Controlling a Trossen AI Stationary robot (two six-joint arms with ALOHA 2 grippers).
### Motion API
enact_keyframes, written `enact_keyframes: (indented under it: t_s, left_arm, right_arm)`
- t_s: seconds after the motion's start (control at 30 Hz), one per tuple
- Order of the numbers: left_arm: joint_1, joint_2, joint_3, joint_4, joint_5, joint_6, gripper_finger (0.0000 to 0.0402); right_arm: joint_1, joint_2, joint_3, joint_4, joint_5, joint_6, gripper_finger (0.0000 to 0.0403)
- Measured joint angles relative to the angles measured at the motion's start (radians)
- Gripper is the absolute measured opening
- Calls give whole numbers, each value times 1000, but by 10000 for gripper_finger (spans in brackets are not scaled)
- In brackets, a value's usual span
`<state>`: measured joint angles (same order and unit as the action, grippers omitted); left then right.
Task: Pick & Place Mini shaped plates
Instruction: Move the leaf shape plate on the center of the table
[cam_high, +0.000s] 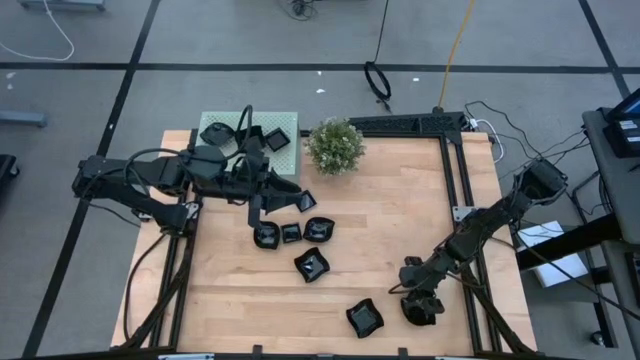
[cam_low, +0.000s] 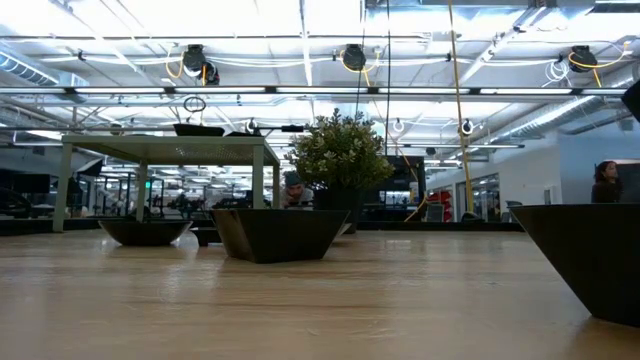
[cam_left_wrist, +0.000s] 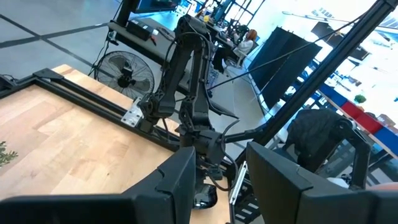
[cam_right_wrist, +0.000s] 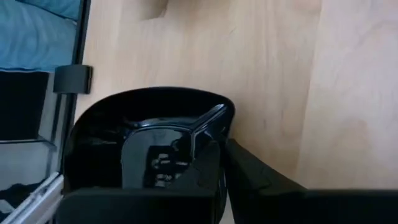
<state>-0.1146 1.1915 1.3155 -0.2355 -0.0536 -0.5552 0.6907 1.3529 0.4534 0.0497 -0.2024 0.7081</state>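
Note:
Several mini shaped plates, small glossy black dishes, lie on the wooden table: a cluster in the middle (cam_high: 291, 233), one below it (cam_high: 312, 265), one near the front edge (cam_high: 365, 317). More sit on a raised green stand (cam_high: 288, 118) at the far left. My right gripper (cam_high: 420, 303) is down at the near right, shut on another black plate (cam_right_wrist: 149, 143). My left gripper (cam_high: 288, 192) hovers above the cluster, pointing level toward the table's right; its fingers (cam_left_wrist: 180, 186) stand open with nothing between them. My right gripper pinches the plate's rim (cam_right_wrist: 217, 121) at one raised corner, one finger inside the dish and one finger (cam_right_wrist: 261, 180) outside it. The fingers come slanting down from the table's right. The plate's underside appears to rest on the table.
A green potted plant (cam_high: 335, 145) stands at the far middle of the table. A black frame (cam_high: 455, 170) runs along the far and right edges. Bare wood lies between the cluster and the right arm. A plate looms at the right of the low view (cam_low: 590, 260).

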Motion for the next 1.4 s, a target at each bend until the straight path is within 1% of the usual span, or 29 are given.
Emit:
enact_keyframes:
  t_s: [0.1, 0.23, 0.4, 0.57, 0.63, 0.73, 0.8, 1.1, 1.4]
  left_arm:
    - [0, 0, 0, 0, 0, 0, 147]
    - [0, 0, 0, 0, 0, 0, 147]
    - [0, 0, 0, 0, 0, 5, 147]
    - [0, 0, 0, 0, 0, 8, 147]
    - [0, 0, 0, 0, 0, 9, 147]
    - [0, 0, 0, 0, 0, 5, 147]
    - [0, 0, 0, 0, -1, -1, 147]
    - [0, 0, 0, 0, -1, -8, 147]
    - [0, 0, 0, 0, -1, -10, 147]
  right_arm:
    - [-5, -4, -1, 29, 29, 22, 2]
    - [-48, -21, -2, 69, 168, 40, 1]
    - [-157, -32, -2, 78, 284, 54, 1]
    - [-301, -30, -2, 105, 362, 17, 0]
    - [-362, -21, -2, 173, 369, 12, 0]
    - [-427, 29, 6, 350, 302, -14, 0]
    - [-442, 82, 37, 415, 275, -53, 0]
    - [-475, 335, 238, 399, 278, -198, 0]
    - [-522, 488, 420, 407, 276, -238, 0]
